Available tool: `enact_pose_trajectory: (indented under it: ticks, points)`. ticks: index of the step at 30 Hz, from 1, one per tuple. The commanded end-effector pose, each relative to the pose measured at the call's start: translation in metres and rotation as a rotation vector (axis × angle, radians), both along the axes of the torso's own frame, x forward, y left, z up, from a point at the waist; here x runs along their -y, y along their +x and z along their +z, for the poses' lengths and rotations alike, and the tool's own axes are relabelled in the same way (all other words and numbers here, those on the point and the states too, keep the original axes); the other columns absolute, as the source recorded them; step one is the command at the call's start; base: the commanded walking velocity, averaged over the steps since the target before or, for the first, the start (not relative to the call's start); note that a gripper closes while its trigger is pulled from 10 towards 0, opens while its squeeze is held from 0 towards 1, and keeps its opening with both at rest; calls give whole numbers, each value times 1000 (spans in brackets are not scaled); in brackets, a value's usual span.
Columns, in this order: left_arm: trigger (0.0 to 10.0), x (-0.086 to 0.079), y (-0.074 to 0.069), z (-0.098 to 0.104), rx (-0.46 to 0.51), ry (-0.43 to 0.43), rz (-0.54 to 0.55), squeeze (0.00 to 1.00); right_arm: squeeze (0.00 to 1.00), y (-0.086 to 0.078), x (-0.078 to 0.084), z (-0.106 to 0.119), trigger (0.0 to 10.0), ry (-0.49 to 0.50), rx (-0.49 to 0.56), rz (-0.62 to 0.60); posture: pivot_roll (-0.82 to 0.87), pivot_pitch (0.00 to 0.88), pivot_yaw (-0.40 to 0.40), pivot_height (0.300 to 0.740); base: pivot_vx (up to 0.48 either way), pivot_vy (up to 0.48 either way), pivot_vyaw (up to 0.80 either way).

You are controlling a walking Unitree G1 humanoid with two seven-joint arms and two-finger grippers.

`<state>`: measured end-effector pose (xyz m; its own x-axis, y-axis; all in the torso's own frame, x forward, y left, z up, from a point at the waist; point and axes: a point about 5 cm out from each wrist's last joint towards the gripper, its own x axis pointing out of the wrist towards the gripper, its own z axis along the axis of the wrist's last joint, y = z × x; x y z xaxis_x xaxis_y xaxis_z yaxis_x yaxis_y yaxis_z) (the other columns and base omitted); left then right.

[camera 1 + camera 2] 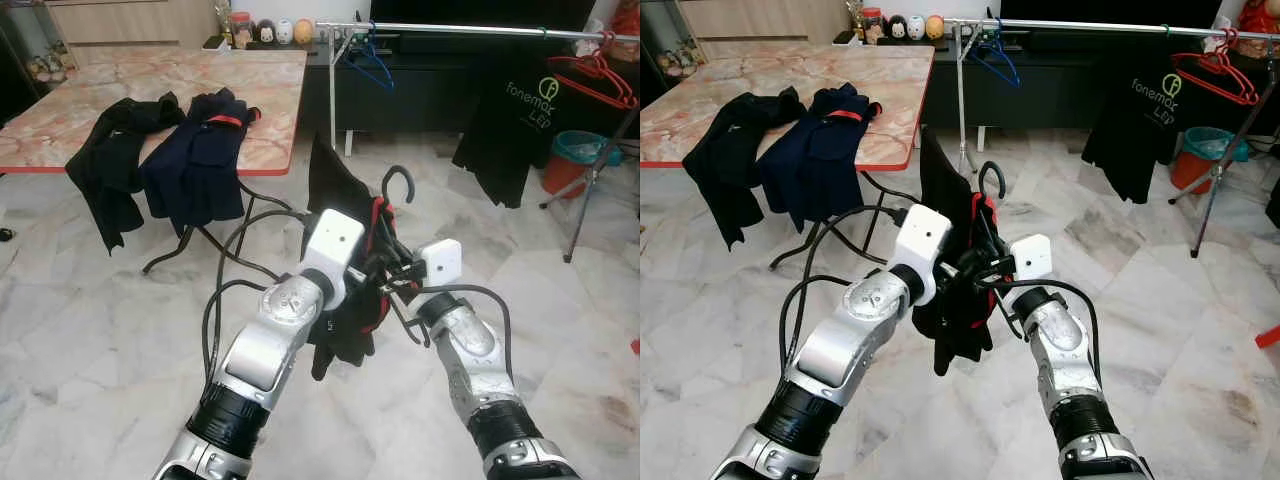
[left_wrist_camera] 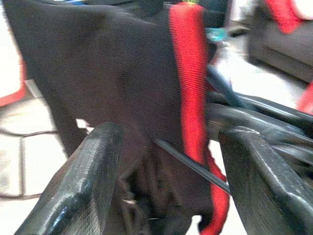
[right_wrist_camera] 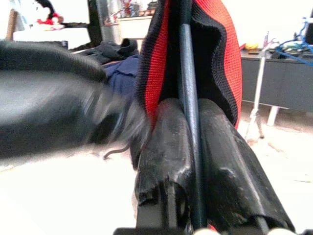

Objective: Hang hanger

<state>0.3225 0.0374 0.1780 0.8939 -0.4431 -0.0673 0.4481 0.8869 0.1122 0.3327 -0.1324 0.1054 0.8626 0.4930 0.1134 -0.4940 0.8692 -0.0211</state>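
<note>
The right gripper [image 3: 193, 161] is clamped tight on the dark rod of the hanger [image 1: 398, 183], raised chest-high with the forearm bent inward. The left gripper [image 2: 166, 161] meets it from the other side, fingers [image 2: 83, 181] spread wide around the black garment [image 1: 335, 190] with red trim draped over that hanger. The hook curls upward above both wrists. Beyond stands the clothes rail [image 1: 450, 30], carrying a blue hanger [image 1: 372, 62] near its left end, red hangers [image 1: 598, 78] and a black shirt [image 1: 515, 120] toward the right end
</note>
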Motion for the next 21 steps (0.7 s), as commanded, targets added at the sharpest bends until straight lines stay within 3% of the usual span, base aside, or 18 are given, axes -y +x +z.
enact_pose_trajectory:
  ticks: [1, 6, 14, 17, 21]
  points:
    - [10000, -11, 7, 3, 9, 21, 72, 0, 0, 1, -5, 11, 0, 14, 52, 30, 106, 0, 20, 740, 0, 0, 0]
    - [10000, -19, 12, -2, -6, 34, 160, 0, 0, 0, -6, 11, 0, 18, 46, 62, 103, 0, 22, 740, 0, 0, 0]
    - [10000, -21, 13, -3, -12, 34, 173, 0, 0, -2, -6, 10, 0, 21, 43, 78, 105, 0, 23, 740, 0, 0, 0]
    - [10000, -16, 9, 1, 80, 70, 50, 0, 0, -3, -7, 9, 0, 23, 34, 103, 102, 0, 23, 740, 0, 0, 0]
    - [10000, -33, 11, 1, 115, 106, 72, 0, 0, -5, -3, 6, 0, -14, 22, 119, 103, 0, 23, 740, 0, 0, 0]
